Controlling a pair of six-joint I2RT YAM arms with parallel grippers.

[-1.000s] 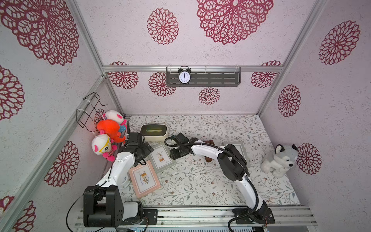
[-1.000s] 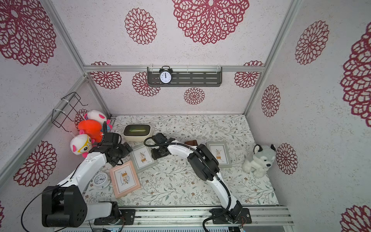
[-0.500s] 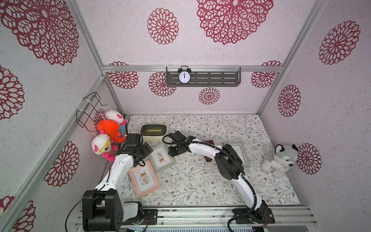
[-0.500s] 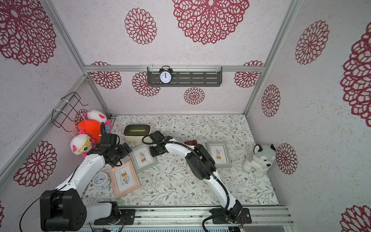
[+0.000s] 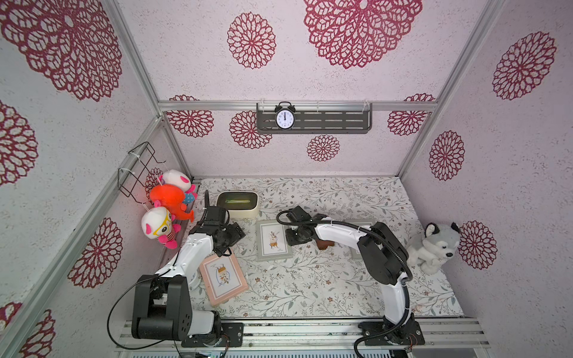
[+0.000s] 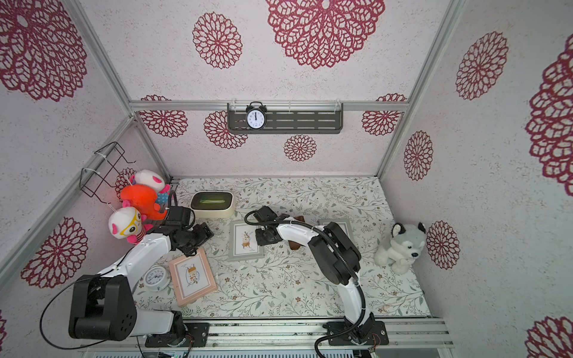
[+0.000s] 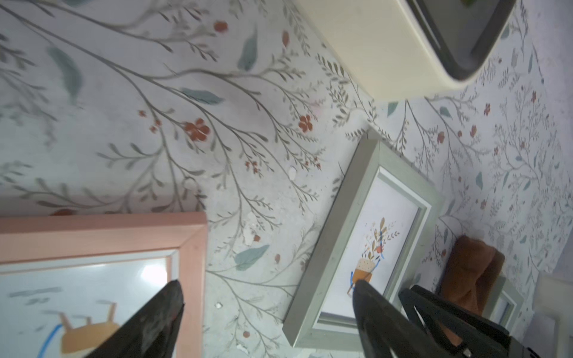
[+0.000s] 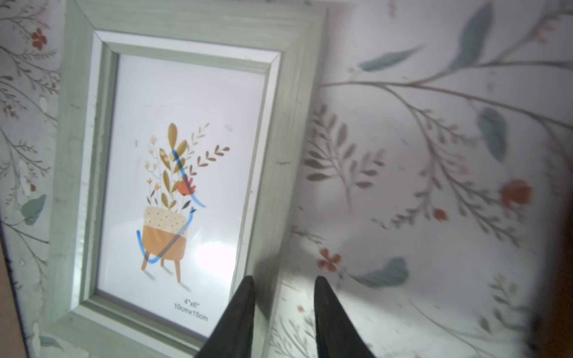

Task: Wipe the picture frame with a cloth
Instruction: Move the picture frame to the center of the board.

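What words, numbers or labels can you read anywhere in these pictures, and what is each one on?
"4"x6"": on the print inside the grey-green picture frame, near its lower edge, in the right wrist view.
"10cmx15cm": directly under that, on the same print.
Black alarm clock on the wall shelf: dial numerals too small to read.
White clock beside the pink picture frame: numerals too small to read.
Pink picture frame: no text visible.

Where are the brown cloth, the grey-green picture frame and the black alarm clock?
brown cloth (image 7: 471, 266), left wrist view, on its folded fabric.
grey-green picture frame (image 5: 273, 240), a top view, on the print under glass.
black alarm clock (image 5: 284, 119), a top view, on its white dial.
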